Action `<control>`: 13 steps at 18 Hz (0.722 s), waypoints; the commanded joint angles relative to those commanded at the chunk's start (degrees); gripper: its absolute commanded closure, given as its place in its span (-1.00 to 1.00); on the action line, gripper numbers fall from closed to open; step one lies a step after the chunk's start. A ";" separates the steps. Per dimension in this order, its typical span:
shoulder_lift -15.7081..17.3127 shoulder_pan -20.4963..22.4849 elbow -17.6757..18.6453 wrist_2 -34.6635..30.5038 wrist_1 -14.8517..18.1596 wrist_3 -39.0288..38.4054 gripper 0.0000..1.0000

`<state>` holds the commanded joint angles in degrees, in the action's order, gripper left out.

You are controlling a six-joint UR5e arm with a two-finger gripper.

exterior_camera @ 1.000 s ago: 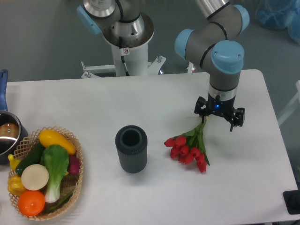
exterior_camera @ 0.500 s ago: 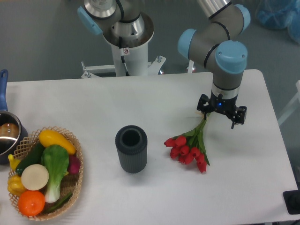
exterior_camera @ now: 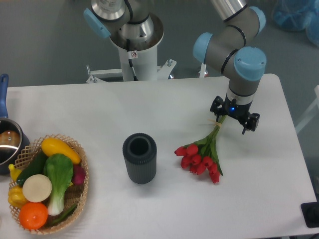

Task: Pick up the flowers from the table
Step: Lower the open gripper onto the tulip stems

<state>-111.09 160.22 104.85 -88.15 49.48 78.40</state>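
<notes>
The flowers [exterior_camera: 200,158], a bunch of red tulip buds with green stems, lie on the white table [exterior_camera: 99,114] right of centre. The buds point toward the front and the stems run up and right. My gripper [exterior_camera: 234,115] points straight down over the stem ends. Its two black fingers [exterior_camera: 252,122] stand apart, one on each side of the stem tips. The wrist hides how far the tips sit between the fingers. The bunch rests on the table.
A dark ribbed cylinder [exterior_camera: 139,158] stands left of the buds. A wicker basket [exterior_camera: 82,186] of vegetables sits at the front left, with a pot [exterior_camera: 8,144] behind it. The table's right edge is close to my gripper.
My gripper and wrist have moved down and slightly toward the back and turned a little. The flowers have not moved.
</notes>
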 joint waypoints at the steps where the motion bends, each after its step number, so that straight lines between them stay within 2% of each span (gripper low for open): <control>1: 0.00 0.09 0.09 0.17 0.17 0.00 -1.00; 4: -0.26 0.00 2.10 0.53 -0.09 0.00 -1.00; 13: -1.49 -0.44 2.46 0.53 -0.18 -0.35 -1.00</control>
<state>-112.59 159.79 107.31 -87.63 49.31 78.05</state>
